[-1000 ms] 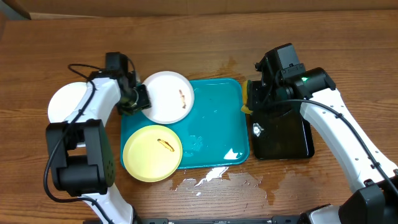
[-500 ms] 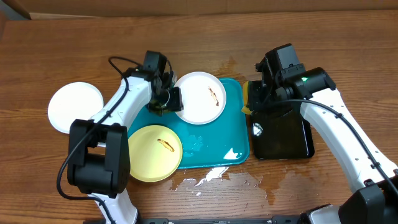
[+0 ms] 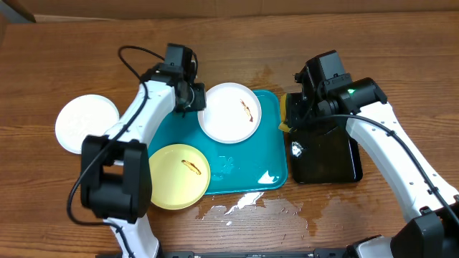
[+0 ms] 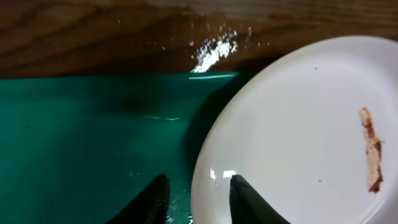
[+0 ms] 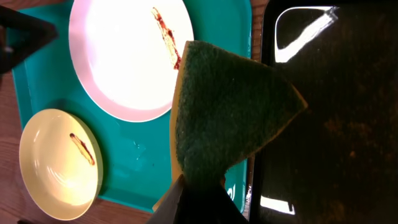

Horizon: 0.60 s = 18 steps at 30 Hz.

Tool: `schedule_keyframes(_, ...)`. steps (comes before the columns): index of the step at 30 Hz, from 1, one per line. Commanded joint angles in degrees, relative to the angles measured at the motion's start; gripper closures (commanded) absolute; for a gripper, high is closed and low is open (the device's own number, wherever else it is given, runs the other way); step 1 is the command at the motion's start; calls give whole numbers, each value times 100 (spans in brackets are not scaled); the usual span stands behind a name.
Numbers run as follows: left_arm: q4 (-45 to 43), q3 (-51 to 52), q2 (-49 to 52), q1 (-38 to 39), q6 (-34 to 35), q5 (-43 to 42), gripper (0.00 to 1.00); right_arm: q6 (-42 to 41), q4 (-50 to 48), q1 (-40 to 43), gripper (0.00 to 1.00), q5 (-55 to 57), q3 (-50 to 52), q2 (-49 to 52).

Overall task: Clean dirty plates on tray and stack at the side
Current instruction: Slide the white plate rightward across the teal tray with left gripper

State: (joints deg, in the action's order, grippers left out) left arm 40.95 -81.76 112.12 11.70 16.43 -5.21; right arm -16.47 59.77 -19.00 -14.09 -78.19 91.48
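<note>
A plate (image 3: 229,112) is lying on the tray (image 3: 244,154), rear; a second plate (image 3: 176,175) is overhanging its front-left corner; a third plate (image 3: 86,122) is lying left of it.

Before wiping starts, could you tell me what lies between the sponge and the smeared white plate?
Only a bare strip of the turquoise tray, with its rim, lies between the sponge and the smeared white plate; the overhead view shows it.

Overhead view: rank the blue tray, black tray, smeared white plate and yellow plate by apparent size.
1. blue tray
2. black tray
3. smeared white plate and yellow plate: these look about alike, so they are not ranked against each other.
</note>
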Motion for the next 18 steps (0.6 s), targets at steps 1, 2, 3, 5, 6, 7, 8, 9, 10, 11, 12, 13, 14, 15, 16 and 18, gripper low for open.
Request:
schedule_keyframes(1,-24,105,374,146,35,-238,73,42,-35,-44,91,50,24,-7)
schedule_keyframes(2,-11,105,387,157,28,-356,74,42,-35,-44,91,50,24,-7)
schedule_keyframes(3,52,105,404,177,31,-409,77,42,-28,-44,91,50,24,-7)
schedule_keyframes(5,177,105,404,184,31,-407,80,42,-13,-44,91,50,24,-7)
schedule_keyframes(6,251,105,404,184,31,-409,82,42,-4,-44,91,50,24,-7)
schedule_keyframes(7,337,105,404,184,31,-409,83,44,9,-44,91,52,24,-7)
schedule_keyframes(8,450,105,404,184,31,-426,84,44,13,-44,91,50,24,-7)
schedule_keyframes(9,520,105,404,184,28,-459,84,44,13,-44,91,50,24,-7)
schedule_keyframes(10,610,105,404,184,28,-522,85,44,7,-44,91,50,24,-7)
schedule_keyframes(11,688,105,404,184,28,-575,85,44,-2,-44,90,50,24,-7)
schedule_keyframes(12,761,105,404,184,24,-651,85,44,-15,-46,90,50,24,-7)
schedule_keyframes(13,839,105,404,184,24,-737,85,44,-33,-52,90,50,24,-7)
schedule_keyframes(14,931,105,404,188,-66,-901,85,44,-66,-76,90,48,24,-7)
schedule_keyframes(15,957,105,404,190,-155,-984,86,44,-81,-101,90,48,24,-7)
schedule_keyframes(16,966,105,404,201,-192,-997,86,44,-94,-129,90,50,24,-7)
schedule_keyframes(18,966,105,404,236,-238,-935,87,44,-120,-201,90,50,24,-7)
